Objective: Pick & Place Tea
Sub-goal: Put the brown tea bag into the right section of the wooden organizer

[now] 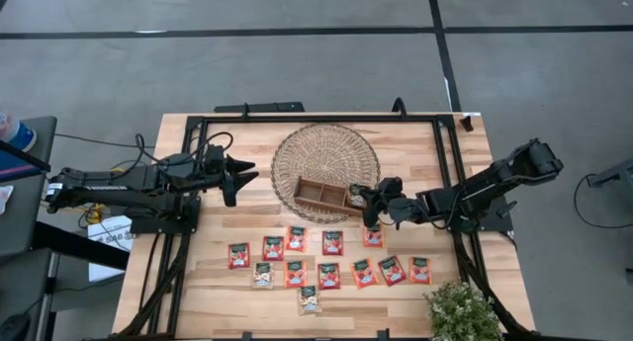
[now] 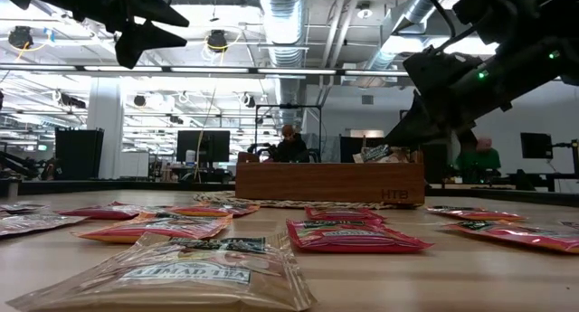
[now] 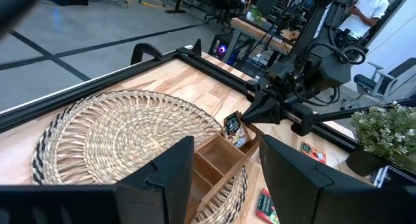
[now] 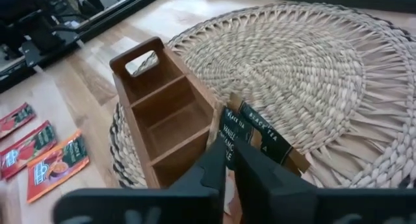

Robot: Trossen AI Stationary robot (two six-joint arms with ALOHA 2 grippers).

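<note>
Several red-orange tea sachets (image 1: 331, 243) lie flat in rows on the near half of the table, with a few pale ones (image 1: 310, 299) among them. A brown wooden divided tray (image 1: 318, 193) rests on a round woven mat (image 1: 326, 148). Two dark-topped sachets (image 4: 250, 134) stand upright in the tray's right end compartment. My right gripper (image 4: 231, 169) is shut, its tips at those two sachets, slanting down from the table's right. My left gripper (image 1: 240, 178) hovers open left of the mat, holding nothing. My right gripper's shut fingertips (image 4: 214, 164) lie in front of the lower part of the standing sachets (image 4: 229, 136), hiding where they meet. I cannot tell whether they touch or pinch a sachet. The sachets stand in the compartment and lean on its wall.
A potted plant (image 1: 461, 311) stands at the table's near right corner. A black frame (image 1: 198, 133) runs around the table's edges. The tray's other two compartments (image 4: 162, 110) hold nothing. People sit at desks (image 2: 289, 145) in the room beyond.
</note>
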